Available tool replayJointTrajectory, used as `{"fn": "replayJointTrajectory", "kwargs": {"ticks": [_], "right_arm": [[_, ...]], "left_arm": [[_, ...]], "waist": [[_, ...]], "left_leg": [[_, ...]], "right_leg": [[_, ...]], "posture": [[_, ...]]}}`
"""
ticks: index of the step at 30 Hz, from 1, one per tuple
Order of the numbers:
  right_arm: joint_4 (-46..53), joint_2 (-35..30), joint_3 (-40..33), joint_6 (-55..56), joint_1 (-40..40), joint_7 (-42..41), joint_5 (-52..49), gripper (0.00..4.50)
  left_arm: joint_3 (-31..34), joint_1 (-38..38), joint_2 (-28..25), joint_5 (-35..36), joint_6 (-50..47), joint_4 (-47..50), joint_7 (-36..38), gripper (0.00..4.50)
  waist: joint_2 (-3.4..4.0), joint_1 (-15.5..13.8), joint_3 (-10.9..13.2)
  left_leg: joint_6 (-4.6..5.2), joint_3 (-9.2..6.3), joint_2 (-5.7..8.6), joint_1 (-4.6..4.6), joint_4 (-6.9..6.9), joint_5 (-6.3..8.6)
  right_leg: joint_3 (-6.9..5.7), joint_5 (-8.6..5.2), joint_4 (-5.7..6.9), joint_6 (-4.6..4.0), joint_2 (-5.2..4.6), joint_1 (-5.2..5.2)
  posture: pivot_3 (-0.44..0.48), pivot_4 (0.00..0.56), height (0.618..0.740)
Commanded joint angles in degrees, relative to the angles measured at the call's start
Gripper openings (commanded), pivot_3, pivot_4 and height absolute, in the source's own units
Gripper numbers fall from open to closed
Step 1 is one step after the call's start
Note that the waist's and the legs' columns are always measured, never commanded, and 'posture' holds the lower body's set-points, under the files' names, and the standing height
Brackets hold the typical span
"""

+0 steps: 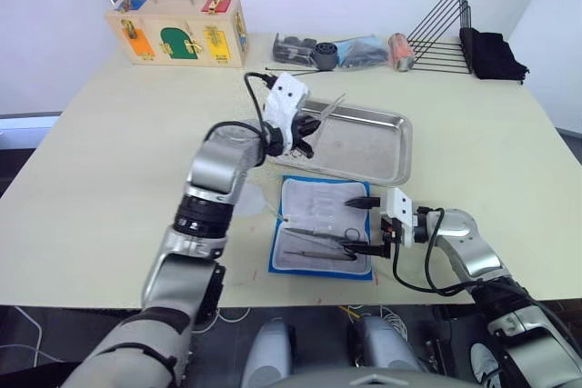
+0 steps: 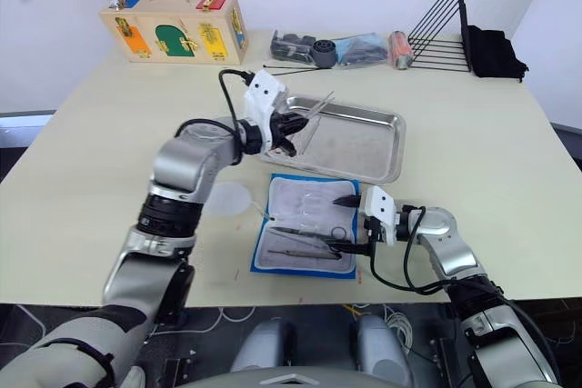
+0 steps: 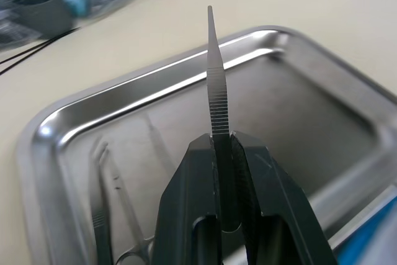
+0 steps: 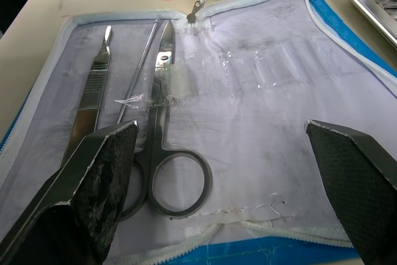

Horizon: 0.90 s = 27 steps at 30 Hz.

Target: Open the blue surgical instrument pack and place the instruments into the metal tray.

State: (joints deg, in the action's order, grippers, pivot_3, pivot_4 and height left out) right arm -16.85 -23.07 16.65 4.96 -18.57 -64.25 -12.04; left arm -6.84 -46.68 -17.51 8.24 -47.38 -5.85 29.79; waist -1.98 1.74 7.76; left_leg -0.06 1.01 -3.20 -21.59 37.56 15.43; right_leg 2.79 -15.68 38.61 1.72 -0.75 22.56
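The blue surgical instrument pack (image 1: 314, 204) lies open on the table, pale lining up, just in front of the metal tray (image 1: 401, 147). Scissors (image 4: 164, 128), a scalpel handle (image 4: 94, 88) and a thin probe (image 4: 140, 69) rest on the lining. My right gripper (image 1: 358, 223) rests open at the pack's right side, holding nothing. My left gripper (image 1: 305, 136) is shut on silver tweezers (image 3: 214, 79), held above the tray's left end with the tip pointing up and over the tray. Tweezers and a ring-handled instrument lie inside the tray.
A white round pouch (image 2: 227, 197) sits left of the pack. Along the table's back stand a wooden latch box (image 1: 177, 29), a cluster of dark items (image 1: 341, 50), a black wire rack (image 1: 446, 29) and a black cloth (image 1: 493, 54). The pack lies near the front edge.
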Motion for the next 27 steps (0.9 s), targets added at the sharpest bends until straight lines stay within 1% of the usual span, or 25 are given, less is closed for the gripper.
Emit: {"fn": "replayJointTrajectory", "kwargs": {"ticks": [1, 3, 7, 12, 18, 27], "right_arm": [[-5.86, -0.8, 3.62, -3.71, 3.44, 1.02, 5.41, 4.5], [-5.9, -0.7, 3.55, -3.65, 3.44, 1.15, 5.32, 4.5], [-5.86, -0.63, 3.6, -3.63, 3.56, 1.18, 5.3, 4.5], [-6.02, -0.82, 3.43, -3.53, 3.28, 1.08, 5.29, 4.5], [-5.54, -0.99, 3.46, -3.57, 3.69, 1.18, 5.35, 4.5], [-5.17, -0.91, 3.4, -3.6, 4.08, 1.56, 5.31, 4.5]], "left_arm": [[0.57, -1.35, 3.75, -2.68, -0.45, -0.97, -7.71, 0.03], [1.95, -2.15, 7.53, -3.08, -1.36, -3.74, -12.58, 0.03], [4.26, -4.88, 13.09, -4.88, 2.49, -11.72, -21.26, 0.03], [6.73, -5.5, 17.16, -4.31, 3.41, -16.7, -25.94, 0.03], [8.95, -4.79, 19.38, -3.88, 3.49, -19.66, -29.0, 0.03], [9.13, -3.84, 20.32, -3.85, 3.43, -21.47, -29.58, 0.03]], "waist": [[0.0, 0.07, 0.0], [0.0, 0.1, 0.0], [-0.01, 0.13, -0.01], [-0.01, 0.31, -0.01], [-0.01, 0.31, -0.01], [-0.01, 0.32, -0.01]], "left_leg": [[0.0, -0.01, 0.0, 0.01, 0.0, 0.0], [0.0, -0.01, 0.01, 0.01, 0.0, 0.0], [0.0, -0.02, 0.03, 0.0, 0.0, 0.0], [-0.01, -0.04, 0.04, 0.0, -0.01, 0.0], [-0.02, -0.04, 0.05, 0.0, -0.01, 0.0], [-0.04, -0.05, 0.05, 0.0, -0.01, -0.01]], "right_leg": [[0.0, 0.0, 0.01, 0.0, 0.0, 0.0], [-0.01, 0.0, 0.01, 0.0, 0.0, 0.0], [-0.04, 0.01, 0.0, 0.01, -0.03, -0.02], [-0.04, 0.01, 0.0, 0.01, -0.02, -0.01], [-0.06, 0.01, 0.0, 0.01, -0.03, -0.02], [-0.07, 0.01, 0.0, 0.01, -0.03, -0.02]], "posture": [[0.0, 0.15, 0.74], [0.0, 0.15, 0.74], [0.0, 0.15, 0.74], [0.0, 0.15, 0.74], [0.0, 0.15, 0.74], [0.0, 0.15, 0.74]]}}
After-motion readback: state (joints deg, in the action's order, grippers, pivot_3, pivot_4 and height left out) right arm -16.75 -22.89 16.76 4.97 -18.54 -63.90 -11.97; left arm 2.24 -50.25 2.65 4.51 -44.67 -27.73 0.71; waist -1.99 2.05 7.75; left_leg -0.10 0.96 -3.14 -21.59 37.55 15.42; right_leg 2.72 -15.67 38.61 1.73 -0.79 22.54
